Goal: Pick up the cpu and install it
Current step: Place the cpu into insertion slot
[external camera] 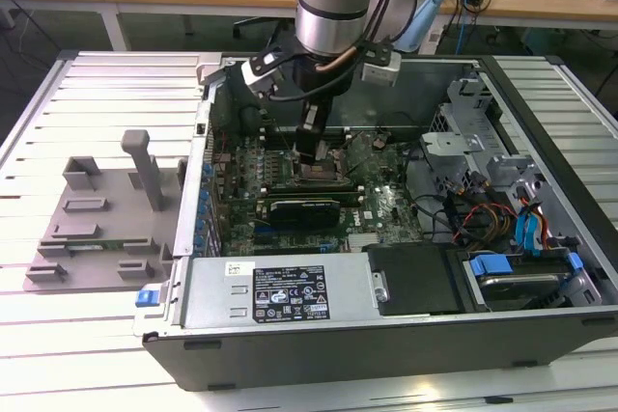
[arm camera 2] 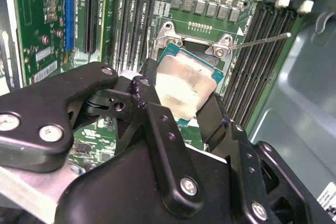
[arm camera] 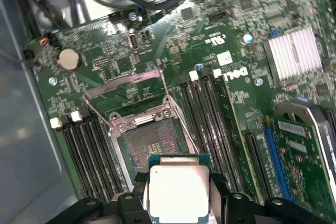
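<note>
The cpu [arm camera: 178, 191] is a flat square chip with a silvery top and a thin green edge. My gripper [arm camera: 178, 195] is shut on it, one black finger [arm camera: 137, 192] on each side. It hangs just above the open motherboard socket [arm camera: 152, 141], offset toward one side of it and not seated. In the second wrist view the cpu [arm camera 2: 186, 83] sits slightly tilted between the fingers [arm camera 2: 144, 94] over the socket frame [arm camera 2: 195, 43]. In the exterior view my gripper [external camera: 311, 156] reaches down into the open computer case, over the middle of the board.
The socket's load plate [arm camera: 126, 85] and lever [arm camera 2: 260, 40] stand open. Memory slots [arm camera: 207, 114] flank the socket. An expansion card [external camera: 304, 209], cables [external camera: 483, 219], a drive cage [external camera: 463, 132] and the power supply [external camera: 280, 287] crowd the case. A grey plastic tray [external camera: 97, 229] lies at the exterior view's left.
</note>
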Robot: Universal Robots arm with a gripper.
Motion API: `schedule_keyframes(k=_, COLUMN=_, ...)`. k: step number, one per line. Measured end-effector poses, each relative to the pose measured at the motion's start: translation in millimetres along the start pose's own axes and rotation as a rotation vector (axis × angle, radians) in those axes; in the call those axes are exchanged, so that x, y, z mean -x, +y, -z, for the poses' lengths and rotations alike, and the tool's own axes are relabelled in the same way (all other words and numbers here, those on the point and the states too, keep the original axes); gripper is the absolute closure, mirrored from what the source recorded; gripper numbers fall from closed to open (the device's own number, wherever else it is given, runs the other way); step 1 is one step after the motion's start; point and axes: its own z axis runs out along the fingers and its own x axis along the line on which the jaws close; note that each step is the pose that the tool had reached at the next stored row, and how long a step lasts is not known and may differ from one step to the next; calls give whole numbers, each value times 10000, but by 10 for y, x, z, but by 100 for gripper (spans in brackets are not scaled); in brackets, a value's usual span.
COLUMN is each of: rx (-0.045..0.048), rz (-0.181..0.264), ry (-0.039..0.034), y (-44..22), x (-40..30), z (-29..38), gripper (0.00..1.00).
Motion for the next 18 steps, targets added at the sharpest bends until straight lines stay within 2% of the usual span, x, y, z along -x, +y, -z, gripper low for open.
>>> schedule_keyframes(k=9, rx=42, rz=1981, ry=-76, y=0, x=0, z=-10, gripper=45)
schedule_keyframes(k=11, rx=53, rz=2597, ry=-85, y=0, x=-1, z=-13, gripper=45)
schedule_keyframes(k=12, rx=63, rz=3039, ry=-103, y=0, x=0, z=-15, gripper=45)
schedule_keyframes(k=18, rx=64, rz=3098, ry=-112, y=0, x=-1, z=-15, gripper=45)
